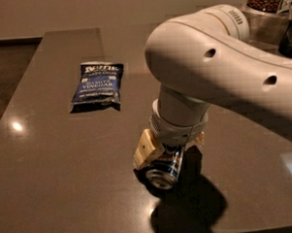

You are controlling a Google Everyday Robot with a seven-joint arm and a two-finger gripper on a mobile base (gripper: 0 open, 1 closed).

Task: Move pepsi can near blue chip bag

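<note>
The pepsi can [164, 170] lies tilted low over the dark table [66, 190], its silver end facing the camera. My gripper [170, 155] comes down on it from above. One cream finger [146, 150] is on the can's left side and the other shows at its right, and they are closing around the can. The blue chip bag [97, 84] with white "VINEGAR" lettering lies flat at the back left, well apart from the can. My big white arm [217, 71] hides the upper part of the can.
A glass container with brown contents [267, 1] stands at the back right, with a dark object [289, 39] beside it. The table's left edge [18, 90] runs back towards the wall, with dark floor beyond it.
</note>
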